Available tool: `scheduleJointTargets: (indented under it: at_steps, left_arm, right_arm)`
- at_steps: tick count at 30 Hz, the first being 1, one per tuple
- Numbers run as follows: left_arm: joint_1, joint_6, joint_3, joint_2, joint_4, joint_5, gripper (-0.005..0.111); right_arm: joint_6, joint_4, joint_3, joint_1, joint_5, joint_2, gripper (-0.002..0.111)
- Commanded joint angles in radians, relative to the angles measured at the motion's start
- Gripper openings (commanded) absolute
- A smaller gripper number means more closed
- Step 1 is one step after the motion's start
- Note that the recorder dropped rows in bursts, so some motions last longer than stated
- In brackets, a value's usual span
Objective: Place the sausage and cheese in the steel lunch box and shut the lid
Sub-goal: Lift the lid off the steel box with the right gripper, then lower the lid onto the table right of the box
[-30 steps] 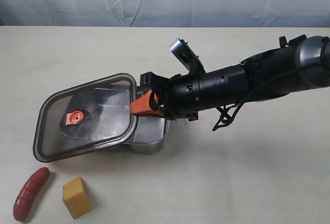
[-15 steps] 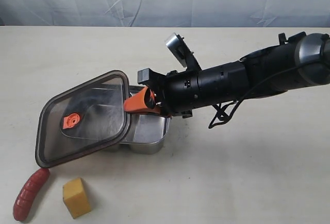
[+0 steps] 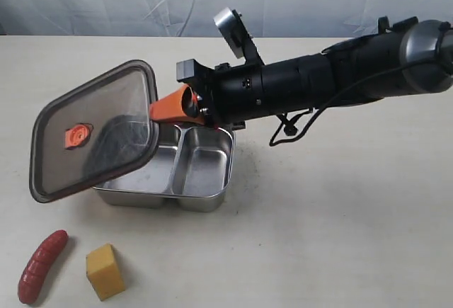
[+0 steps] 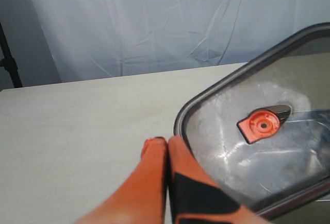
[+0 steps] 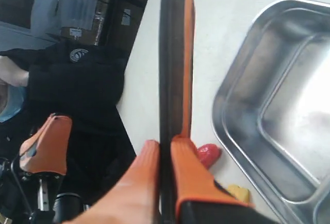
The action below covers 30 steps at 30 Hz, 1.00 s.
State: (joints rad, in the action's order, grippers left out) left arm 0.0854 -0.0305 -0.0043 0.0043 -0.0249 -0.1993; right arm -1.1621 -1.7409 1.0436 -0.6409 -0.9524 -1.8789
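Right wrist view shows you the dark smoky translucent plastic lid (image 5: 167, 54) edge-on only; dark-red ridged sausage (image 5: 208, 154) and yellow-orange cheese wedge (image 5: 237, 192) are slivers behind the fingers (image 5: 191, 183), well off from the jaws. Right gripper (image 3: 157, 110) jaws clamped on the lid's rim, tilted lid hiding part of the shiny two-compartment steel lunch box (image 3: 205, 196) beneath. Left gripper (image 4: 166, 144) jaws pressed together, empty.

Beige table (image 3: 340, 237), steel lunch box (image 3: 202, 170), sausage (image 3: 42, 265), cheese (image 3: 105, 271) just beside
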Motion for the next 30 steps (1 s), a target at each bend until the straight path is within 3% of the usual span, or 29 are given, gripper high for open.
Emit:
scheduleJointTargets:
  at_steps: [1,7,9,11,14,19,26,30]
  left_arm:
    - [0.007,0.000,0.004,-0.004,-0.004,0.007,0.000]
    - [0.007,0.000,0.004,-0.004,-0.004,0.007,0.000]
    - [0.007,0.000,0.004,-0.004,-0.004,0.007,0.000]
    - [0.007,0.000,0.004,-0.004,-0.004,0.007,0.000]
    - [0.007,0.000,0.004,-0.004,-0.004,0.007,0.000]
    - [0.007,0.000,0.004,-0.004,-0.004,0.007,0.000]
    - [0.007,0.000,0.004,-0.004,-0.004,0.007,0.000]
    - [0.007,0.000,0.004,-0.004,-0.004,0.007,0.000]
  right_arm:
    - [-0.012,-0.004,0.072,0.005,-0.041,0.001,-0.001]
    - [-0.016,0.037,0.200,0.167,0.096,0.106,-0.001]
    - [-0.004,0.226,0.224,0.226,0.219,0.189,-0.001]
    - [0.135,0.619,0.227,0.257,0.367,0.298,-0.001]
    - [0.357,1.063,0.227,0.257,0.384,0.370,-0.001]
    - [0.637,1.575,0.227,0.243,0.222,0.426,-0.001]
    - [0.650,1.887,0.220,0.124,0.053,0.412,-0.001]
    - [0.667,1.955,0.185,0.048,0.006,0.392,-0.001]
